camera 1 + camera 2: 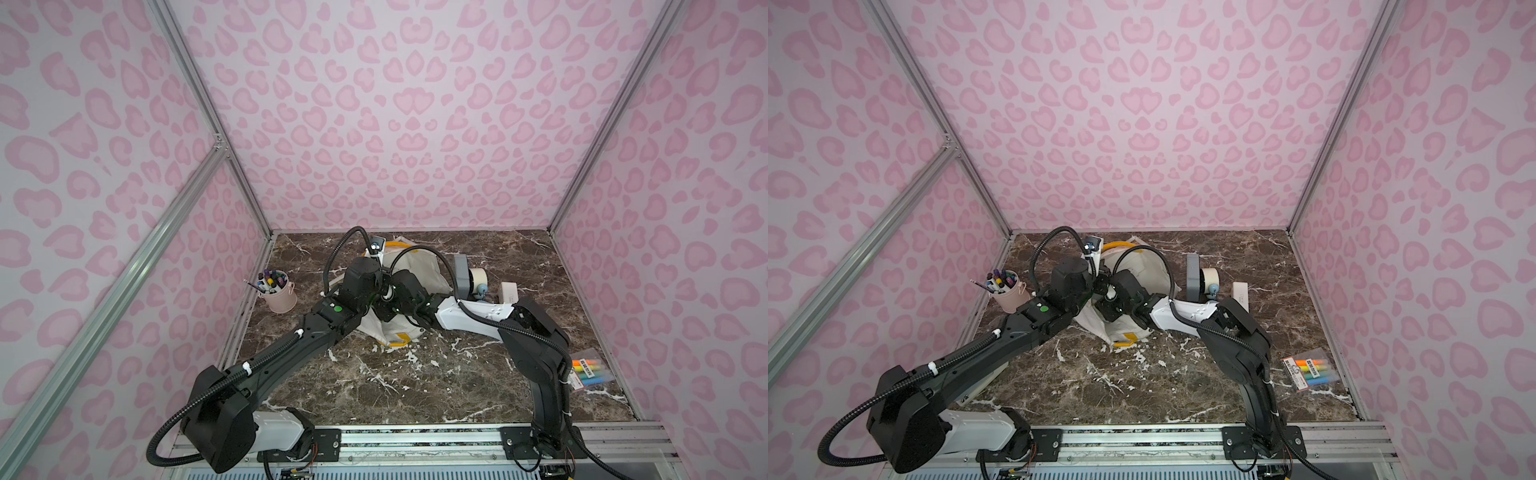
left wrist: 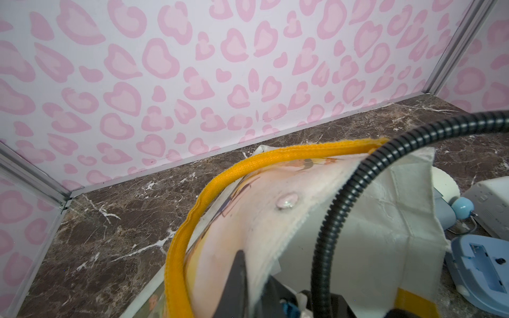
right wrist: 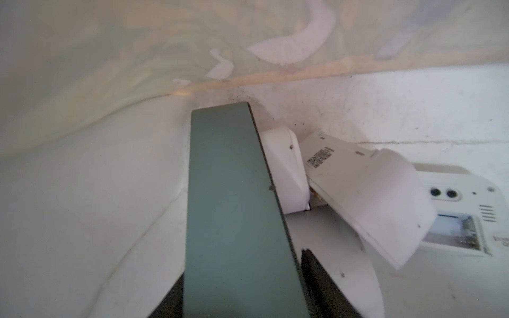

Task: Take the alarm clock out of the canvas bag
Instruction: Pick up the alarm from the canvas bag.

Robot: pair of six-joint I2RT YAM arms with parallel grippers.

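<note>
I see soft, even light in both top views; inside the canvas bag (image 3: 82,192) the right wrist view is dim, blurred.

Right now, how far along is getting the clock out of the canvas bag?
Done: left end effector is shut on the rim of the canvas bag, mouth held open; a grey clock stands outside on the table. In hand: right end effector is inside the bag, fingers either side of a green-edged clock, grip not confirmed. To do: close, lift it out, set it down.
</note>
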